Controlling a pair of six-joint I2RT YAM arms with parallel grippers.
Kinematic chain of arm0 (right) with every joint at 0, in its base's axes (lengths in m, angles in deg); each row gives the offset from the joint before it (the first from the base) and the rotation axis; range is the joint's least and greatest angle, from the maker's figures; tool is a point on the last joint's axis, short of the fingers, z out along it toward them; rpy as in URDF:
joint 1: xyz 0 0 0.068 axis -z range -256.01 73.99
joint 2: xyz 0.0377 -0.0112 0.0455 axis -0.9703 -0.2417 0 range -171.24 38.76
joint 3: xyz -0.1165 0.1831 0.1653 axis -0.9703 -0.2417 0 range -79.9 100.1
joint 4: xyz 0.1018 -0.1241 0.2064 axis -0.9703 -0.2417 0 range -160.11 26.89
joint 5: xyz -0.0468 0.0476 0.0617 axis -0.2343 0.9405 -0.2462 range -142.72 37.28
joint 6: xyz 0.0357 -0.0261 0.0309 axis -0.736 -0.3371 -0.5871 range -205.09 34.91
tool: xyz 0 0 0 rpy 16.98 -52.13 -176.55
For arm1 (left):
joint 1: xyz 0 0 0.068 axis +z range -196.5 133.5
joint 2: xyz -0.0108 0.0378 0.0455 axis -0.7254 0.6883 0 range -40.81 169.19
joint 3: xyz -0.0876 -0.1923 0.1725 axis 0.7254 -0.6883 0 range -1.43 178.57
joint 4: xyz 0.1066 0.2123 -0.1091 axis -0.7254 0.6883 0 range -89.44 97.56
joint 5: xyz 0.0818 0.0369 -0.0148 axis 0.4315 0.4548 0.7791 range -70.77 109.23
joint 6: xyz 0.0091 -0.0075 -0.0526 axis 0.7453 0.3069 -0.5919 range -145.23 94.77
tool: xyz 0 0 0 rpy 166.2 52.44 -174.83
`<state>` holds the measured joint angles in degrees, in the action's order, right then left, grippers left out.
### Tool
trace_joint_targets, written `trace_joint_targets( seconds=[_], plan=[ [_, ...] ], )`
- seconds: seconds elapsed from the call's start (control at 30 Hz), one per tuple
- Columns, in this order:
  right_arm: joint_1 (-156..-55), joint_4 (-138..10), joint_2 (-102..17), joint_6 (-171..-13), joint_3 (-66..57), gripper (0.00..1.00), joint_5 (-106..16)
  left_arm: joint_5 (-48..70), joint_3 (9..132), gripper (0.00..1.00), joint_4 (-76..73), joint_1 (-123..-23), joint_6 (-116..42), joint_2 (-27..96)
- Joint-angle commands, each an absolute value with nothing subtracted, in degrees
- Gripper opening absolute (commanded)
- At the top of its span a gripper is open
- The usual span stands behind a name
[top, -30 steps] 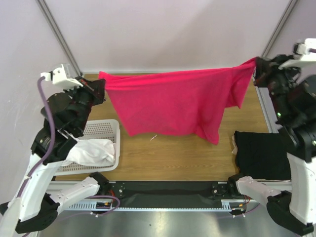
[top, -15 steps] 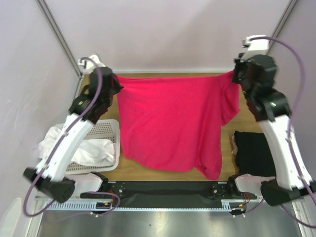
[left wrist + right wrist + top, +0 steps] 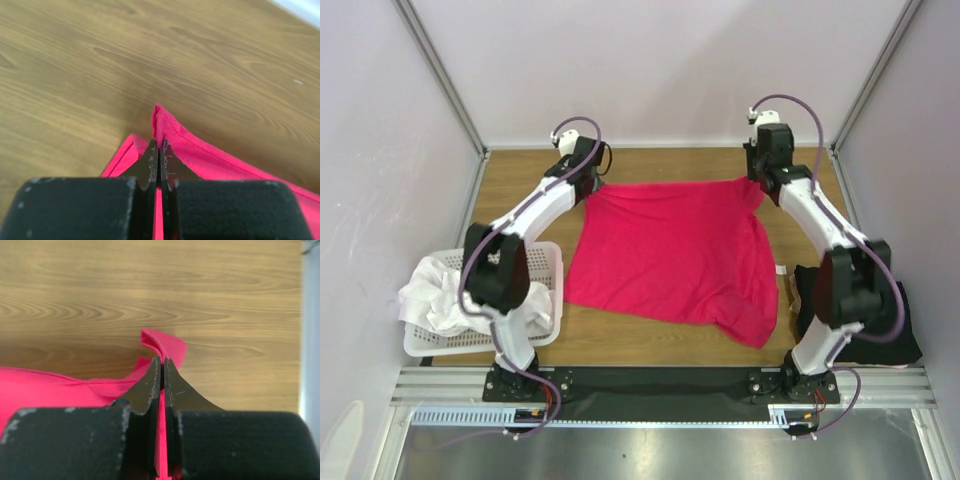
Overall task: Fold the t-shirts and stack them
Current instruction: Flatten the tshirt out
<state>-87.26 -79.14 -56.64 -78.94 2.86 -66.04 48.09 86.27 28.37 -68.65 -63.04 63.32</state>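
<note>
The crimson-pink t-shirt (image 3: pixel 670 255) lies spread on the wooden table, its far edge held at both corners. My left gripper (image 3: pixel 592 188) is shut on the shirt's far left corner (image 3: pixel 167 131), low over the table. My right gripper (image 3: pixel 752 183) is shut on the far right corner (image 3: pixel 162 345). A black t-shirt (image 3: pixel 875 325) lies at the right edge, partly behind the right arm. White t-shirts (image 3: pixel 445 295) are heaped in the basket at the left.
A white perforated plastic basket (image 3: pixel 545 262) stands at the near left. Metal frame posts (image 3: pixel 440 75) rise at the back corners. Bare wood (image 3: pixel 660 165) shows beyond the shirt's far edge.
Both arms have swung forward and down, from holding the pink shirt hanging in the air to laying it out flat on the table. Both grippers stay shut on its corners.
</note>
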Motion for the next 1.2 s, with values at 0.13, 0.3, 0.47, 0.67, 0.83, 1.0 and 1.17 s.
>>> trace_joint_targets(
  seconds=[0.13, 0.3, 0.47, 0.67, 0.83, 1.0, 1.17],
  plan=[
    [-88.23, -73.66, -72.15, -77.71, 14.92, 0.0, -64.5, 45.68, 96.03, 0.0, 25.87, -63.29, -65.67, 74.57],
    [-89.89, -74.54, -82.25, -76.74, 27.2, 0.0, -63.71, 46.82, 101.04, 0.0, 27.79, -61.89, -64.78, 79.06],
    [-91.65, -81.56, -92.89, -77.26, 40.31, 0.0, -59.85, 45.95, 104.12, 0.0, 32.18, -59.78, -67.15, 82.75],
    [-92.18, -84.02, -93.69, -79.99, 39.72, 0.33, -50.09, 45.77, 105.0, 0.0, 32.81, -58.98, -66.11, 83.55],
    [-91.31, -89.21, -93.08, -83.67, 40.86, 0.87, -47.01, 46.56, 104.56, 0.0, 33.6, -58.89, -64.96, 82.94],
    [-84.29, -93.6, -91.77, -96.85, 43.23, 0.99, -45.51, 46.21, 103.6, 0.0, 33.34, -58.81, -64.08, 82.32],
    [-81.2, -93.61, -89.3, -99.42, 36.75, 0.96, -49.81, 45.68, 102.8, 0.0, 32.55, -58.81, -63.47, 81.88]
  ],
)
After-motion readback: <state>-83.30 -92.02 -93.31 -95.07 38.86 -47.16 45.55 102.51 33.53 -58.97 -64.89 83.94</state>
